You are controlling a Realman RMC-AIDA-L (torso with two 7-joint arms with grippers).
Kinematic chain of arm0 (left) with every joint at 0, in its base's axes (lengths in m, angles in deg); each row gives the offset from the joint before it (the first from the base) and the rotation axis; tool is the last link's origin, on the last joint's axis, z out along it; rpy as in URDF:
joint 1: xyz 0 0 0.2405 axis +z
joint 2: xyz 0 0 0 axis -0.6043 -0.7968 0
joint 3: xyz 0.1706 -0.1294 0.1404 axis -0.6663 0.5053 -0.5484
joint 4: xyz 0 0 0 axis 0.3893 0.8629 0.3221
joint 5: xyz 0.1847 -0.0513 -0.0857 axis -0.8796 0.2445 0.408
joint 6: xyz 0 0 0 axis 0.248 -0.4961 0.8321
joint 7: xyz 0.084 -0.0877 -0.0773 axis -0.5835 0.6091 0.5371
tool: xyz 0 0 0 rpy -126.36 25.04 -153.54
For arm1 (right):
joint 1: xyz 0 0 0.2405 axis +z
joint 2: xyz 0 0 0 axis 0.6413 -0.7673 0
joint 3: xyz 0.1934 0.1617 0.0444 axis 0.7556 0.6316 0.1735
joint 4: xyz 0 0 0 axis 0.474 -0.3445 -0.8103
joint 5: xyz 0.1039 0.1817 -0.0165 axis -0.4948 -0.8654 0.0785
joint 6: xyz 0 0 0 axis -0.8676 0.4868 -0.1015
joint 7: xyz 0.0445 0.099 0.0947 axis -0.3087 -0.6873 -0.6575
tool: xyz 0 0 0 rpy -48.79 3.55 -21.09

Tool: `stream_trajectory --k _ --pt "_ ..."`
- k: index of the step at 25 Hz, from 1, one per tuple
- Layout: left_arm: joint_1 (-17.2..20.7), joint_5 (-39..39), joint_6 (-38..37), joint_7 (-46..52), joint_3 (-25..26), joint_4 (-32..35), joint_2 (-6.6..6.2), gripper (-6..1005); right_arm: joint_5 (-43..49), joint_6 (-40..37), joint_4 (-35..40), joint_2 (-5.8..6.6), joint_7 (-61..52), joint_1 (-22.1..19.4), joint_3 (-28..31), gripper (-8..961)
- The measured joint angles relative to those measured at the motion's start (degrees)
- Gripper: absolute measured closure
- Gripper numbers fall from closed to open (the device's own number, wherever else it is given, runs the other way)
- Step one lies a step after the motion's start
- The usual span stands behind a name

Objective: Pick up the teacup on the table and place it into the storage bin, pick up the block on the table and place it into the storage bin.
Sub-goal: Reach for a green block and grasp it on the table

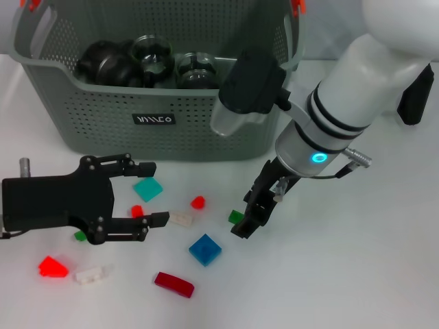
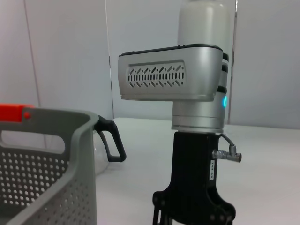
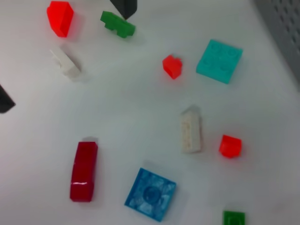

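While I watched the head view, the right gripper (image 1: 248, 214) hung low over the white table (image 1: 329, 274), its black fingers pointed down just beside a small green block (image 1: 235, 216); whether they were parted or closed I could not tell. My left gripper (image 1: 152, 194) sat off to the left above the table, released, its two fingers spread wide with a small red block (image 1: 137, 211) between them and a teal flat block (image 1: 147, 188) just past the upper finger. Scattered on the table lay a blue square block (image 1: 205, 249), a dark red long block (image 1: 173, 284), a white brick (image 1: 181, 218), a red round-topped piece (image 1: 197, 202), a bright red wedge (image 1: 53, 266) and another white piece (image 1: 92, 275). Behind them stood the grey-green storage bin (image 1: 103, 123), holding glass teacups (image 1: 152, 55) and a dark rounded item (image 1: 106, 63). From the left wrist view, the bin's rim (image 2: 56, 119) showed near the right arm (image 2: 187, 84).
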Motion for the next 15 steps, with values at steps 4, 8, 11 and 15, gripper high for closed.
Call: stream_trajectory --k 4,8,11,15 --pt "-0.24 -0.06 0.32 -0.02 0.0 -0.8 -0.11 213 -0.82 3.54 -0.93 -0.12 -0.55 -0.41 -2.85 287" --pt "-0.2 -0.06 0.55 -0.04 0.01 -0.89 -0.13 213 -2.69 6.68 -2.35 -0.14 -0.63 -0.44 -5.67 308" --pt "-0.19 -0.06 0.61 -0.06 0.0 -0.94 -0.15 213 -3.56 8.65 -3.01 -0.15 -0.62 -0.43 -7.2 325" --pt "-0.22 -0.07 0.74 -0.08 0.0 -1.45 -0.17 213 -3.7 10.51 -3.74 -0.14 -0.61 -0.48 -7.8 346"
